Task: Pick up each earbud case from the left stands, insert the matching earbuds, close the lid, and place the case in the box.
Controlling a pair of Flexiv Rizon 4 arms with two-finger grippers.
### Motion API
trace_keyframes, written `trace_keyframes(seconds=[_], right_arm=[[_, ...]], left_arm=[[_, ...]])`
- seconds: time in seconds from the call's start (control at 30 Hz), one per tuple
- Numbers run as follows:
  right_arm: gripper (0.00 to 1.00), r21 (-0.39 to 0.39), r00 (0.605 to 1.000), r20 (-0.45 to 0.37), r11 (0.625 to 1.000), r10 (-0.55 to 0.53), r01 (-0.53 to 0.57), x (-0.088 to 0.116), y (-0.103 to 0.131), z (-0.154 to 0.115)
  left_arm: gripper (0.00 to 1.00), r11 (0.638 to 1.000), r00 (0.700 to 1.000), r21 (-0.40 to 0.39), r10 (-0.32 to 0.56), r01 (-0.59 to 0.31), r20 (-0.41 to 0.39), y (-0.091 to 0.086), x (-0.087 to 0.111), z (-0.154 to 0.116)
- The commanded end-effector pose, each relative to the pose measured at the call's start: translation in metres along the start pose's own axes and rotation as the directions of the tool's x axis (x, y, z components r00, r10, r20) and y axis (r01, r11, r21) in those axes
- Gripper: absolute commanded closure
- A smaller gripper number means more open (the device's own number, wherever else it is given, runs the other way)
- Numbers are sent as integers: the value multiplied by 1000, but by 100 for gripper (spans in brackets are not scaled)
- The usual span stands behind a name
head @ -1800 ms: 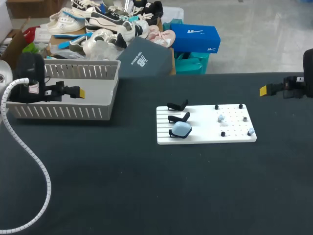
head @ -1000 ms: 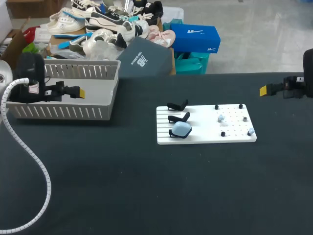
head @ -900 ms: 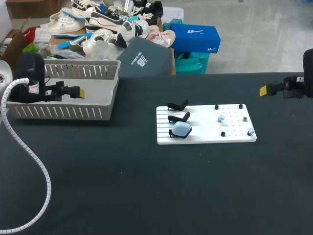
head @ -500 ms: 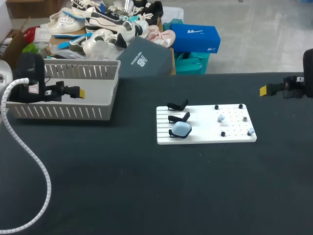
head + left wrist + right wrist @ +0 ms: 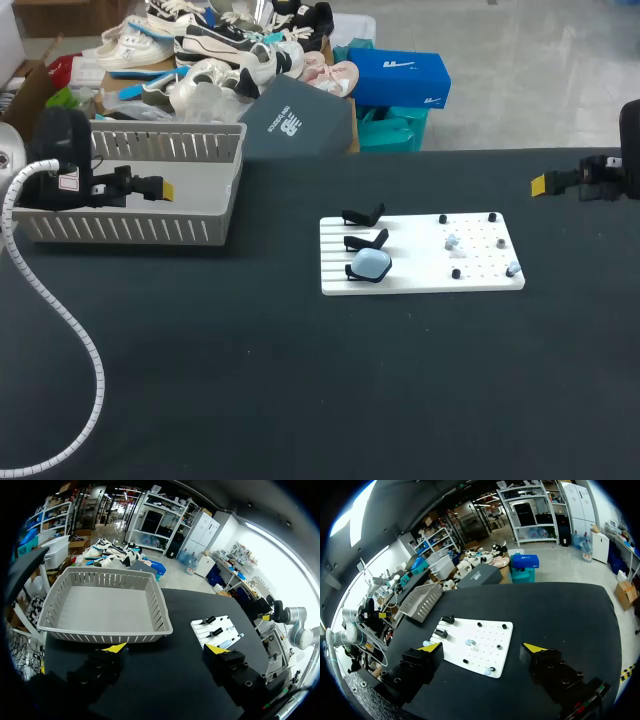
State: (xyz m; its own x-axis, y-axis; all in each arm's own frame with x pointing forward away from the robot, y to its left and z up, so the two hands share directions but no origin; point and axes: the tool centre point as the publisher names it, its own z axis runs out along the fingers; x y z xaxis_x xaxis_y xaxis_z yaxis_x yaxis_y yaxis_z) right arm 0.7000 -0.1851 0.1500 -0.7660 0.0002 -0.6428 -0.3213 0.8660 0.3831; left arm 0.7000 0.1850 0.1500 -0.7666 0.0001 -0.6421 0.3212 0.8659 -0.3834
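Left gripper: fingers apart, grey basket just ahead of it.
Right gripper: fingers apart, white board ahead.
Blue case: on the board's stand.

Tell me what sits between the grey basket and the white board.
Nothing: in the head view only bare black table separates the grey basket from the white board.
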Motion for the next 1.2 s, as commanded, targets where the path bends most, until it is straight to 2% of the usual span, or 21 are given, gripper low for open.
trace_keyframes(seconds=[0.03,0.17,0.4,0.5,0.53,0.7,0.77,0.8,0.9,0.97,1.0,1.03,1.2], right_arm=[[0,0,1000,0,1000,0,0,0,0,0],[0,0,1000,0,1000,0,0,0,0,0],[0,0,1000,0,1000,0,0,0,0,0],[0,0,1000,0,1000,0,0,0,0,0],[0,0,1000,0,1000,0,0,0,0,0],[0,0,1000,0,1000,0,0,0,0,0],[0,0,1000,0,1000,0,0,0,0,0],[0,0,1000,0,1000,0,0,0,0,0],[0,0,1000,0,1000,0,0,0,0,0],[0,0,1000,0,1000,0,0,0,0,0],[0,0,1000,0,1000,0,0,0,0,0],[0,0,1000,0,1000,0,0,0,0,0],[0,0,1000,0,1000,0,0,0,0,0]], left_arm=[[0,1000,1000,0,0,0,0,0,0,0],[0,1000,1000,0,0,0,14,1,0,3],[0,993,991,47,108,-112,80,0,5,17],[0,971,981,149,174,-186,91,-5,11,19],[0,966,975,145,201,-213,96,-7,13,20],[0,884,933,301,340,-359,116,-20,25,21],[0,843,907,334,398,-422,141,-26,28,20],[0,812,894,376,417,-447,162,-29,30,19],[0,748,865,440,466,-497,184,-37,33,18],[0,712,836,446,506,-543,210,-42,35,19],[0,676,827,487,517,-553,220,-45,37,19],[0,656,816,497,528,-567,235,-47,38,20],[0,581,765,520,583,-627,272,-61,45,30]])
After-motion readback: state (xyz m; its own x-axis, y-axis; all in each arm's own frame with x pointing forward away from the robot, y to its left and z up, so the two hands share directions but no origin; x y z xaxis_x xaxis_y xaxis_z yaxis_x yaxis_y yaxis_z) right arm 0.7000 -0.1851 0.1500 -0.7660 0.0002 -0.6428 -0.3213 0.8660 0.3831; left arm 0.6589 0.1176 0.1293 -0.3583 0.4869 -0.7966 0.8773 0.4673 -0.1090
